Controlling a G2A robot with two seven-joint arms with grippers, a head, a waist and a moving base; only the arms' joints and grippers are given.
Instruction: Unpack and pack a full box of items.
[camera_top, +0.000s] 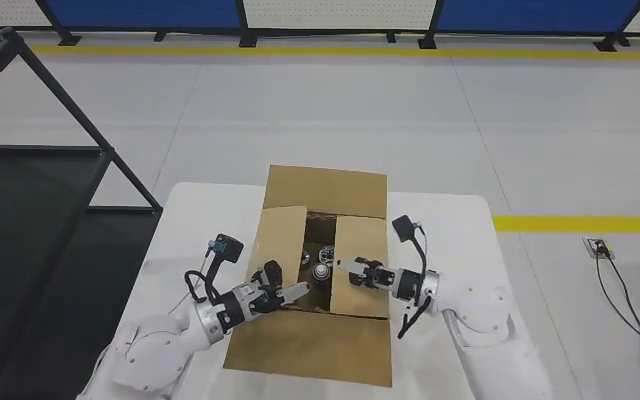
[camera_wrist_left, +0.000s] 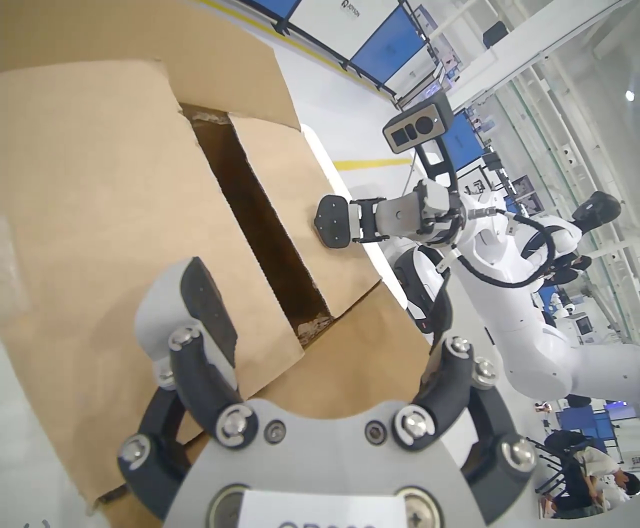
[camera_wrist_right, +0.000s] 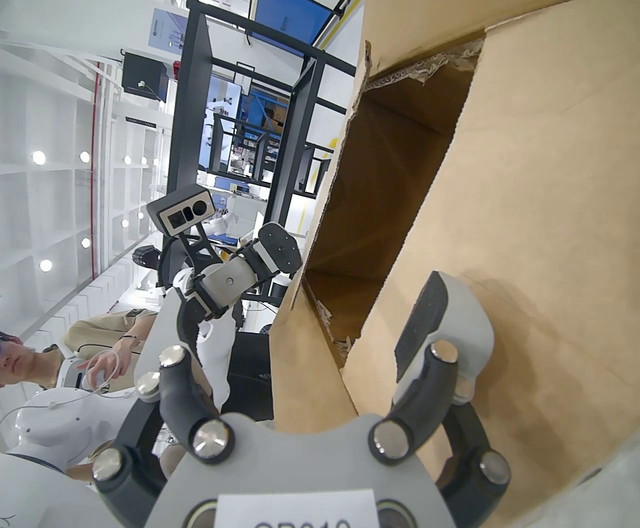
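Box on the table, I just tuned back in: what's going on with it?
Both arms are at the cardboard box on the white table. The left claw is open at the left side flap, and the right claw is open at the right side flap. Both flaps lean in over the opening. Dark items sit inside, seen through the gap between them. Neither claw holds an item.

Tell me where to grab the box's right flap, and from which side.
Grip the right flap by its free inner edge, coming from the middle of the box, one finger above, one below. It lies folded over the opening, hinged at the outer wall, so probably only that thin edge can be pinched.
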